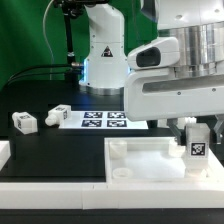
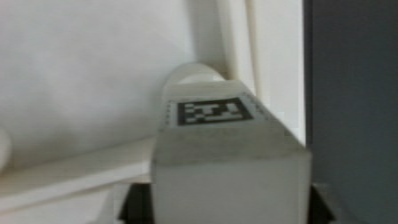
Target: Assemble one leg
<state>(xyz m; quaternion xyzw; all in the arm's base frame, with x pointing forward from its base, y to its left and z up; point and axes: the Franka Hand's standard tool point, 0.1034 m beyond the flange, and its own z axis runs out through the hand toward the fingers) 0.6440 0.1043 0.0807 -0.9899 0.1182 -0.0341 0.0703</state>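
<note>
My gripper (image 1: 196, 130) is shut on a white leg (image 1: 197, 147) with a black-and-white tag, holding it upright over the large white square panel (image 1: 140, 160), near the panel's corner on the exterior view's right. In the wrist view the leg (image 2: 228, 150) fills the middle, tag facing up, its far end at the panel's raised rim (image 2: 222, 40). My dark fingers (image 2: 128, 200) clamp its sides. Two more legs (image 1: 25, 122) (image 1: 52, 116) lie on the black table on the exterior view's left.
The marker board (image 1: 95, 120) lies flat behind the panel, in front of the arm's white base (image 1: 104, 55). A white block (image 1: 4, 152) sits at the exterior view's left edge. A green curtain backs the scene.
</note>
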